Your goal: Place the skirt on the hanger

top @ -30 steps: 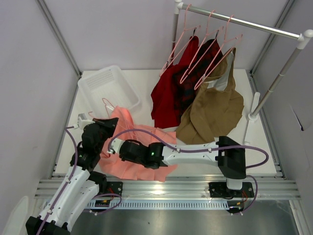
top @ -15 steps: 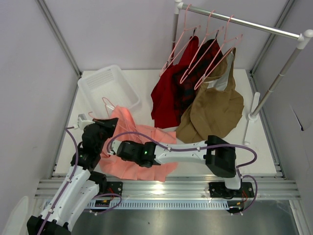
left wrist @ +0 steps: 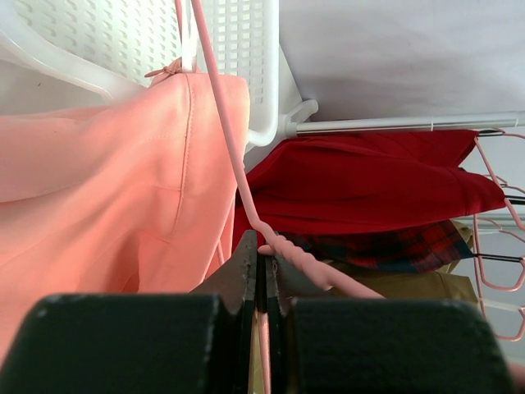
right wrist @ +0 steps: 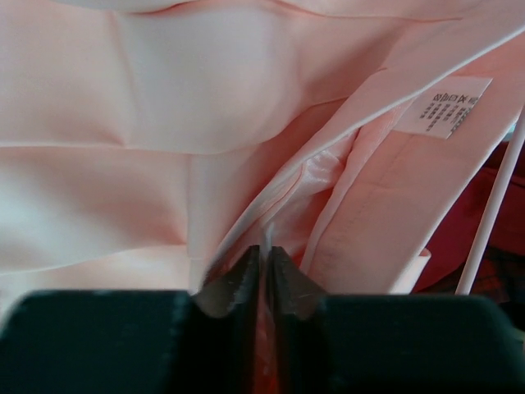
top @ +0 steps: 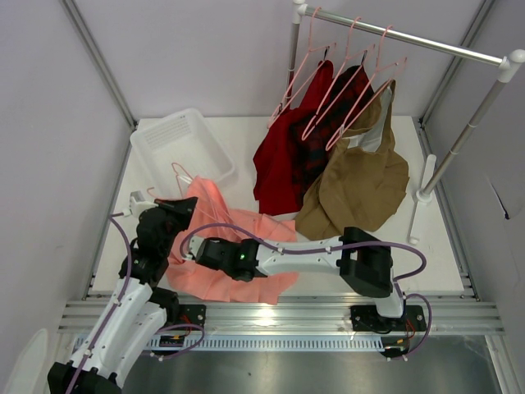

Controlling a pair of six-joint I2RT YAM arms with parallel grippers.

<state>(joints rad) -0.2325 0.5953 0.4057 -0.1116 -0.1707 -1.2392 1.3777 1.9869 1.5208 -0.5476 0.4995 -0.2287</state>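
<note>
Salmon-pink cloth, the skirt (top: 234, 286), lies crumpled on the white desk (top: 246, 148) at about 8 o'clock in the overhead view. It is well apart from the silver rail (top: 402, 37) at 1 o'clock, where a dark red garment (top: 279, 164) and a tan-brown garment (top: 361, 189) hang. A white basket (top: 176, 144) sits at 10 o'clock. The two wrists crowd the same patch of cloth, so a careless lift could knock one against the other. The left arm (top: 123, 308) rises from 7 o'clock with its elbow folded and its wrist aimed toward 1 o'clock at the skirt's left edge. The right arm (top: 312, 249) stretches low from 5 o'clock toward 9 o'clock, wrist over the cloth.

In the left wrist view, the left end effector (left wrist: 264, 261) is clenched on the thin pale-pink hanger (left wrist: 295, 258), just where the straight wire meets the twisted neck. The wire runs off toward 11 o'clock, and the skirt drapes against it at 9 o'clock. That hold on so slim a wire looks easy to upset: dragging cloth could pivot the hanger or pull it free.

In the right wrist view, the right end effector (right wrist: 265, 250) is nipped together on a thin fold of the skirt, with a white care label (right wrist: 447, 107) at 2 o'clock. So small a pinch may catch only the lining or slide out under tension. A pale rod (right wrist: 492, 205) crosses at 3 o'clock; I cannot tell whether it belongs to the hanger.
</note>
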